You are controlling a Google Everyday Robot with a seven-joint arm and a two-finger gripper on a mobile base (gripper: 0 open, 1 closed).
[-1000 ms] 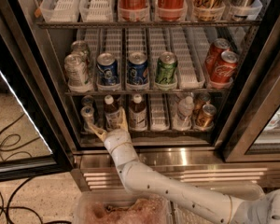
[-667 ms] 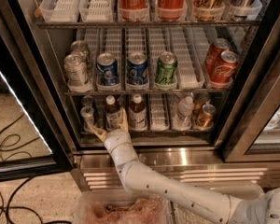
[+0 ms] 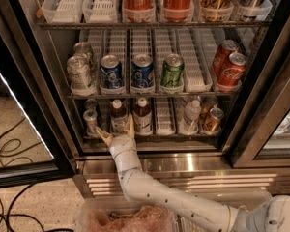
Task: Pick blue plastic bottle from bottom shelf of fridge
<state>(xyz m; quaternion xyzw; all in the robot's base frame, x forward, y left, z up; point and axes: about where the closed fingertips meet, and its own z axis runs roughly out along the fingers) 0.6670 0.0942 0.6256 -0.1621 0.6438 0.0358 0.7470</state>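
Note:
Two small dark bottles with white caps and pale labels stand side by side on the bottom shelf [image 3: 157,138] of the fridge [image 3: 183,166]. The left blue plastic bottle [image 3: 118,115] is directly behind my gripper; its twin [image 3: 142,114] stands one lane to the right. My gripper [image 3: 117,131] is at the shelf's front rail, open. One finger [image 3: 103,135] is low left of the bottle's base and the other [image 3: 130,126] is at its right side. The white arm comes up from the lower right.
A small silver can [image 3: 91,120] stands left of the bottle. A clear bottle [image 3: 191,116] and a gold can [image 3: 212,120] stand to the right. Several cans fill the middle rack [image 3: 142,71]. The open glass door [image 3: 19,129] is at left, with cables [image 3: 7,146] on the floor.

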